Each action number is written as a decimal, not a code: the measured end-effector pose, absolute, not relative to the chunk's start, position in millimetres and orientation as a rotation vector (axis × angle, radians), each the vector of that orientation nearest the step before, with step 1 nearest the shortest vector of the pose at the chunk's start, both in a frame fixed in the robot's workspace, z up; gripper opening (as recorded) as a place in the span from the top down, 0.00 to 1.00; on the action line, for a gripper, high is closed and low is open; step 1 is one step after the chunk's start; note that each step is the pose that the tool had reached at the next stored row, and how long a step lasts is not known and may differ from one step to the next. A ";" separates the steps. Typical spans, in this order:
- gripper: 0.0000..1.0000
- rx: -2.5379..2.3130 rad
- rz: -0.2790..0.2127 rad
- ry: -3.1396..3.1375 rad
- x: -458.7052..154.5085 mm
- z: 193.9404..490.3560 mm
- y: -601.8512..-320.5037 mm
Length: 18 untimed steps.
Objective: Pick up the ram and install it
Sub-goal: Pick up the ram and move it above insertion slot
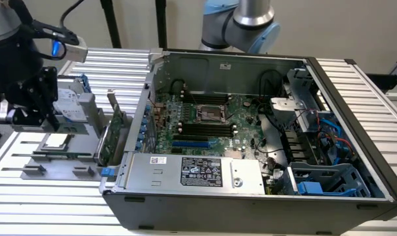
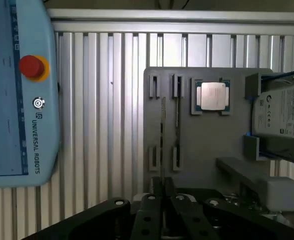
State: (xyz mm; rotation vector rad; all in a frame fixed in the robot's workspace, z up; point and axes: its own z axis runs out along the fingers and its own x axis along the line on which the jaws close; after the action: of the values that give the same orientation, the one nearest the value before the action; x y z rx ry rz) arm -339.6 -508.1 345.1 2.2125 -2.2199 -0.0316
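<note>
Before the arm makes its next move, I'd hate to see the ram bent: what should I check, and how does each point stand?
1. Ram seated in its holder: ok; the ram stands on edge in the gray fixture.
2. Gripper lined up: ok; the gripper sits at one end of the ram, in line with it.
3. Ram gripped: cannot tell.
4. Neighbours apart: ok; the processor and hard drive lie off to one side of the ram.
5. Case open: ok; the computer case shows its motherboard.
6. Memory slots free: ok, they look empty.
</note>
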 end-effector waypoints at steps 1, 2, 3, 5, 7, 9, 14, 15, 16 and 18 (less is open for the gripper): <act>1.00 2.213 -0.032 -2.220 -335.1 349.7 -508.1; 1.00 2.213 -0.032 -2.220 -330.6 354.2 -508.0; 1.00 2.213 -0.032 -2.220 -326.2 358.7 -508.1; 1.00 2.213 -0.033 -2.220 -317.0 366.7 -508.0; 1.00 2.213 -0.034 -2.221 -307.9 373.6 -508.1; 1.00 2.214 -0.035 -2.221 -298.8 378.9 -508.1; 1.00 2.219 -0.046 -2.226 -276.3 383.0 -508.1; 1.00 2.220 -0.049 -2.227 -271.6 383.2 -508.0; 1.00 2.221 -0.052 -2.229 -267.0 383.4 -508.1; 1.00 2.223 -0.056 -2.230 -257.9 383.7 -508.1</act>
State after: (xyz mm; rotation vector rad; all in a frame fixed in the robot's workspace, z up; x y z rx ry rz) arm -257.9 -508.1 383.7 2.2233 -2.2303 -0.0562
